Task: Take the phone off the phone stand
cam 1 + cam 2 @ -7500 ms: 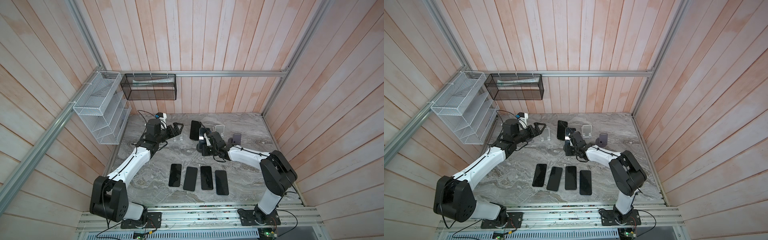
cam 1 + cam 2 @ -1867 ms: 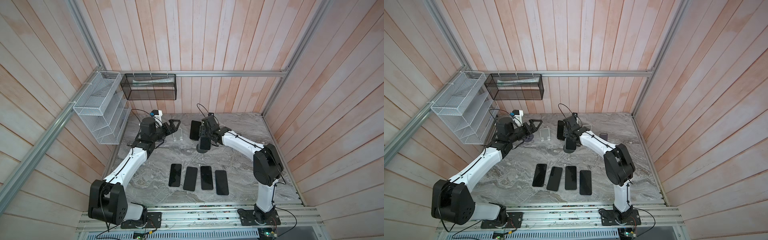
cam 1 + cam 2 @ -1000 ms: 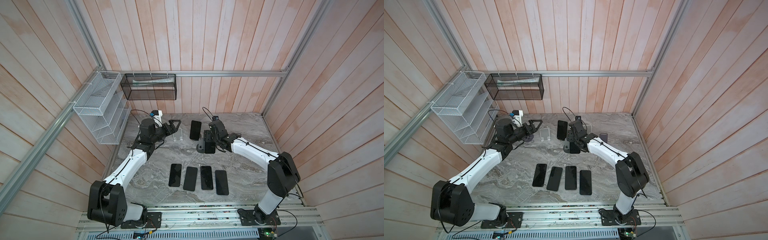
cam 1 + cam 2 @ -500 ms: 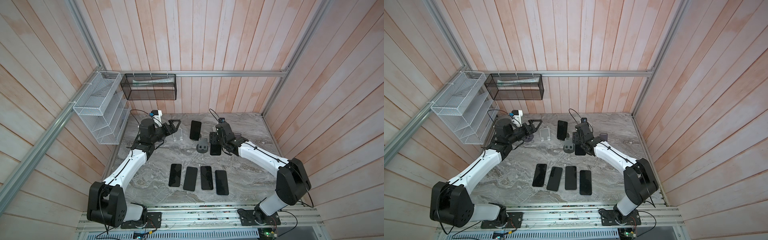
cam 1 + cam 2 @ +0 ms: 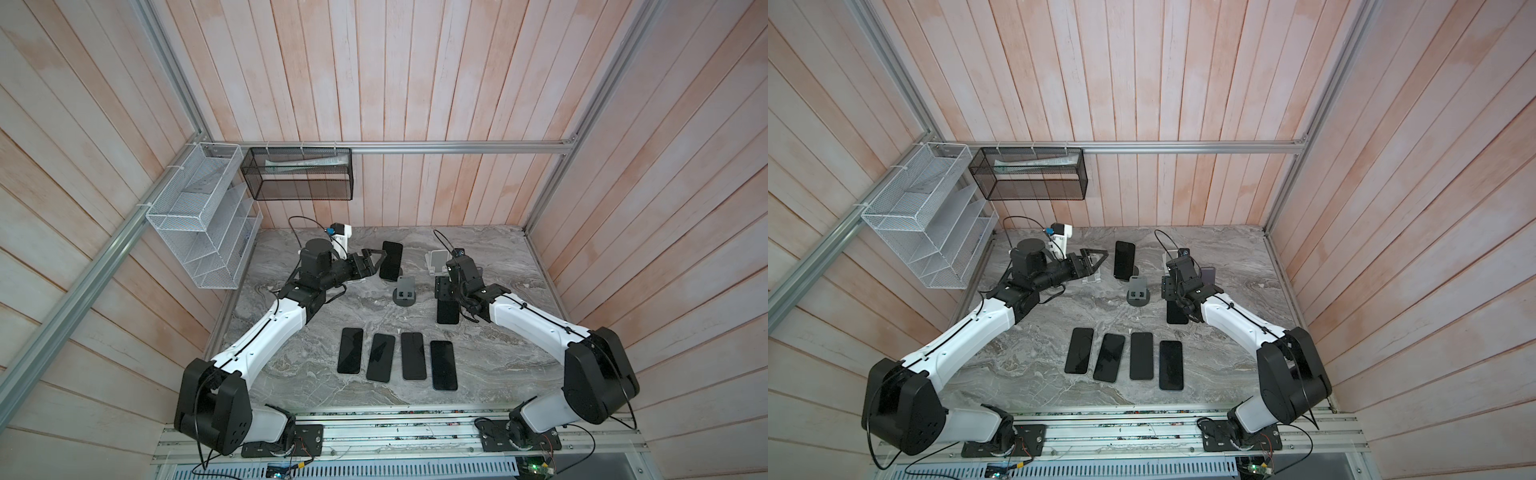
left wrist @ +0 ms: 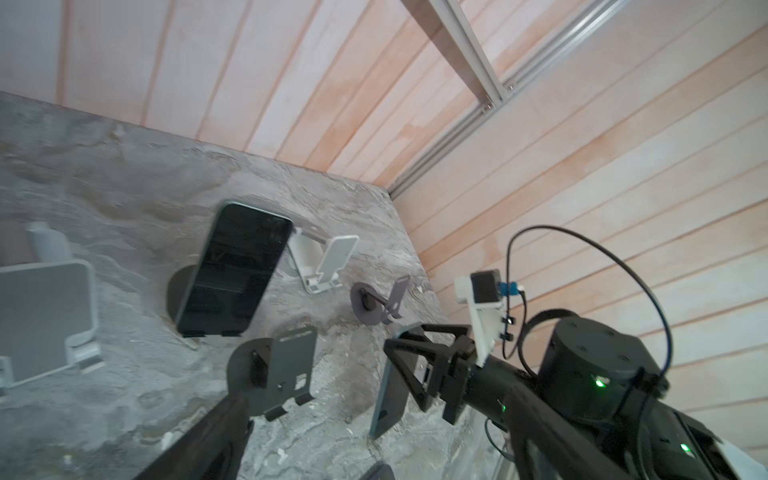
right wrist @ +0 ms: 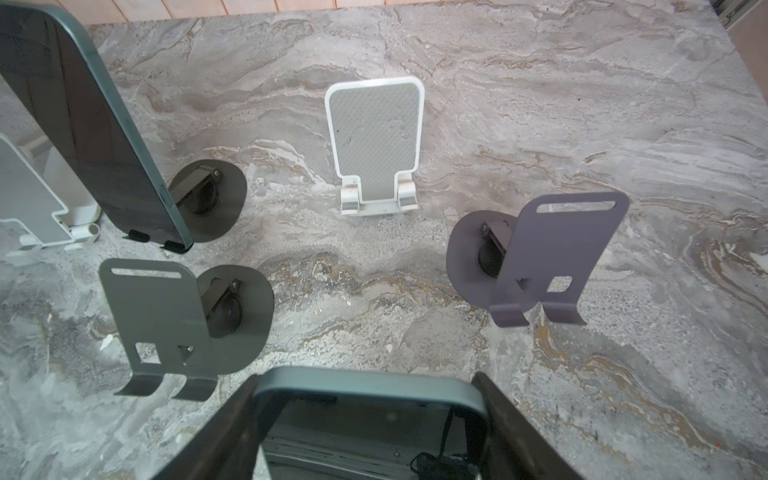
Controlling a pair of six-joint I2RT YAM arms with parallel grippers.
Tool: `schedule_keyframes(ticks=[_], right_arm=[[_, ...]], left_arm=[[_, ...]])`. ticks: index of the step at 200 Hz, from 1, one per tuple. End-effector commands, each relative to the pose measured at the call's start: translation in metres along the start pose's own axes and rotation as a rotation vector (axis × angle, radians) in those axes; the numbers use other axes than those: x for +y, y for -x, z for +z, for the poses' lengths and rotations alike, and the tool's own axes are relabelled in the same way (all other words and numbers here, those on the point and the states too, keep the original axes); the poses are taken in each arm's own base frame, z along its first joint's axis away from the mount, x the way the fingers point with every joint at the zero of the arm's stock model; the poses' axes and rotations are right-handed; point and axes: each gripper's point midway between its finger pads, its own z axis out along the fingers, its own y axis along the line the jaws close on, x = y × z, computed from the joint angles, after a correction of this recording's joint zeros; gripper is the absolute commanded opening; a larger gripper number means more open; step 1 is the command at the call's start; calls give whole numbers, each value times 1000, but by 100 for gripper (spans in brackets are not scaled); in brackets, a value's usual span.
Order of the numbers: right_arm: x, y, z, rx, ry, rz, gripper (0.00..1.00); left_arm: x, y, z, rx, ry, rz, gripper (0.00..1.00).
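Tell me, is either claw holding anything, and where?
The right claw grips a phone by its two long edges near one end; the left claw is open and empty.

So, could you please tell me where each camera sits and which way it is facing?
Top views: mounted high above the robot's bases, looking down on the marble table; left arm, right arm, left pincer and right pincer all show.
Left wrist: looks across the table at the right arm; both own fingers show.
Right wrist: looks down past the held phone at the empty stands; both fingers show.
Shared: every view shows the propped phone.
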Motion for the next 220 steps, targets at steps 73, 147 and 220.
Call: schedule_keyframes(ticks=[73, 147, 220], right_arm=[[6, -13, 40, 128, 59, 4, 55], [6, -33, 72, 217, 45, 25, 55], [3, -52, 88, 277, 7, 87, 57]], left_arm=[[-15, -21, 12, 69, -5, 62, 96], [-12, -17, 9, 52, 24, 73, 95], [-12, -16, 9, 49, 29, 75, 95]])
